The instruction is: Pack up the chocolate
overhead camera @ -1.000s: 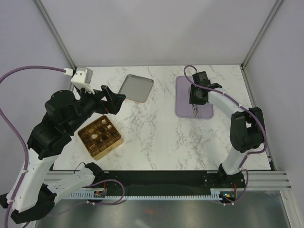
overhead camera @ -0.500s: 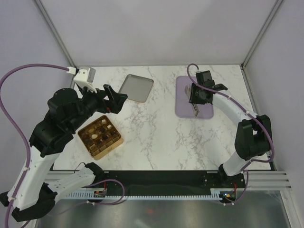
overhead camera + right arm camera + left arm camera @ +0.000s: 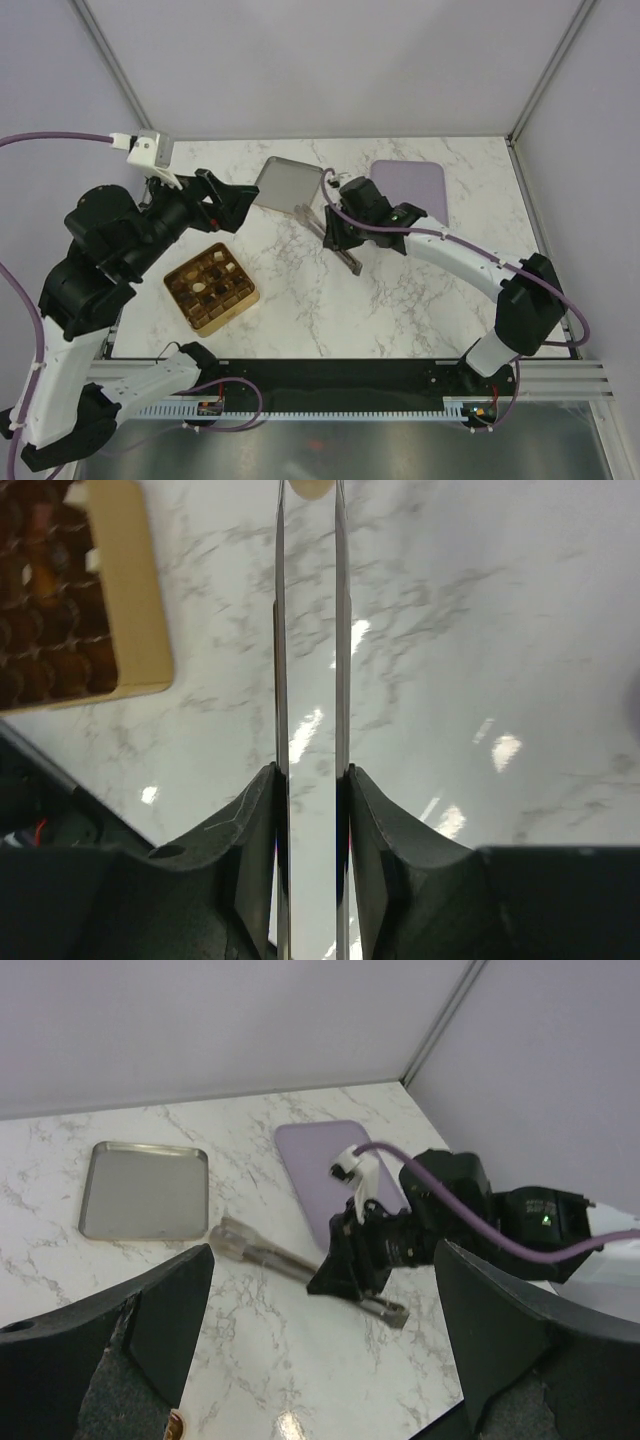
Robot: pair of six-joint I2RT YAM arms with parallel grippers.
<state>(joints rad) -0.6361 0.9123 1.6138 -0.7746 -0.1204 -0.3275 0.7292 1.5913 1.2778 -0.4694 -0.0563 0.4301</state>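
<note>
Overhead view, 12 o'clock at the far wall. The right gripper [image 3: 310, 780] reaches over the centre of the marble table [image 3: 400, 310] and is clamped on a pair of long metal tweezers [image 3: 262, 1251], its two fingers pressing the blades nearly together. A cream-white piece of chocolate [image 3: 312, 488] is pinched between the blade tips; whether it touches the tabletop cannot be told. Seen from overhead the tweezers slant from 11 o'clock to 5 o'clock, crossing the gripper. The gold box [image 3: 238, 305] sits at 8 o'clock, and the boxed chocolates [image 3: 205, 285], mostly dark brown with a few cream-white, lie in its grid compartments. The left gripper [image 3: 232, 205] hangs at 10 o'clock between the box and the steel tray [image 3: 288, 185], jaws spread wide and holding nothing. The steel tray lies at 11 o'clock, the lilac tray [image 3: 420, 185] at 1 o'clock.
</note>
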